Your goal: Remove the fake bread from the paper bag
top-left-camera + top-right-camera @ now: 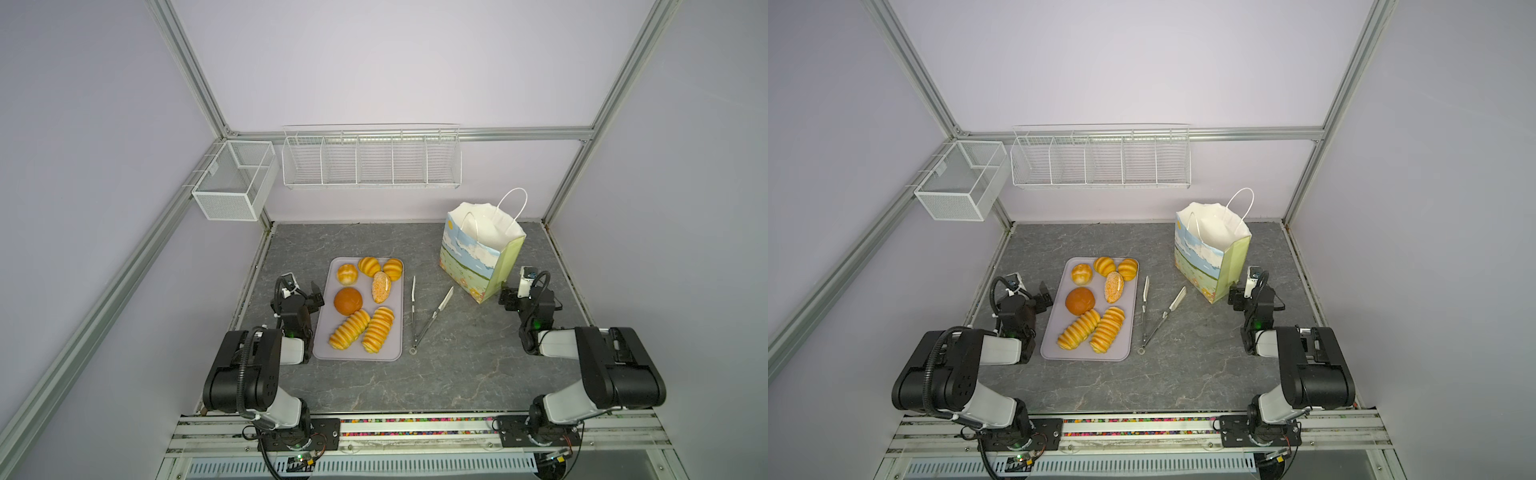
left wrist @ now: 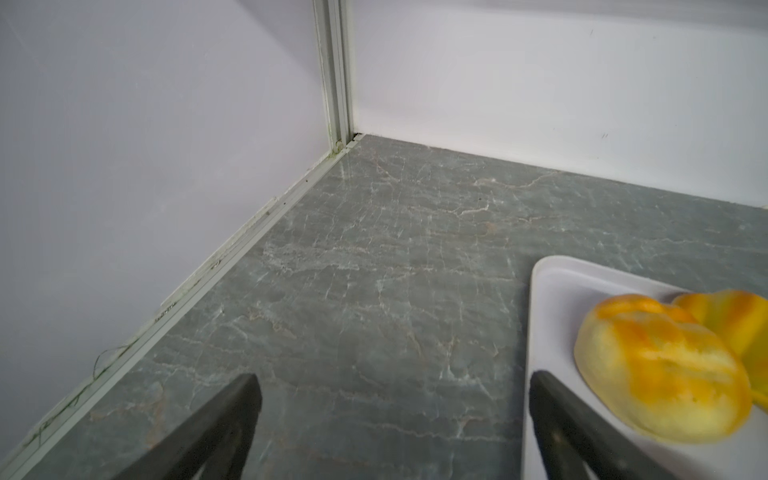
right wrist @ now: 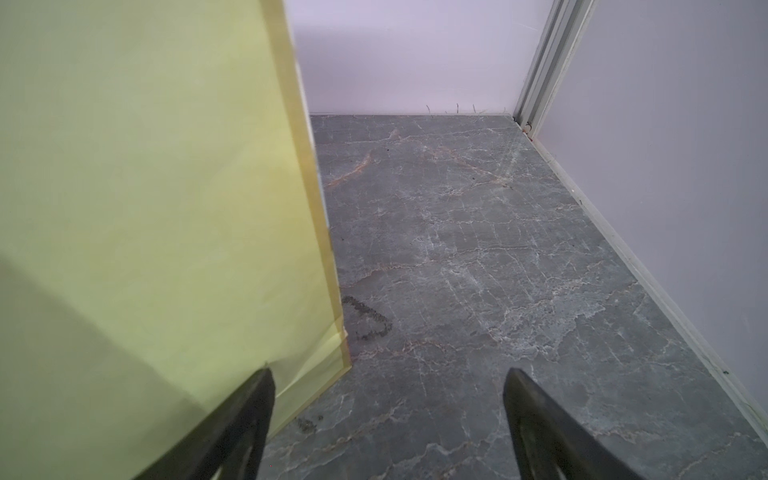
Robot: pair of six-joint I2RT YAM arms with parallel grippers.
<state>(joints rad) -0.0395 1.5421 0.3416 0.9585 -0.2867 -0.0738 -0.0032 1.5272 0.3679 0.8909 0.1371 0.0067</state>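
Fake bread [image 1: 348,301], seven pieces, lies on pale tray [image 1: 397,299], left-centre of table [image 1: 457,374]. Paper bag [image 1: 469,257] stands upright, far right. Tongs [image 1: 413,311] lie between. Left jaws spread beside tray; right jaws spread beside bag.

7 glossy fake bread [image 1: 347,301] pieces; smooth matt plastic-looking tray [image 1: 395,336]; matt paper bag [image 1: 469,257] with cord handles; shiny metal tongs [image 1: 413,316]; veined stone-look bench [image 1: 457,374], faintly sheened.

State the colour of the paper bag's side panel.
Plain pale green; paper bag shows best in right wrist view.
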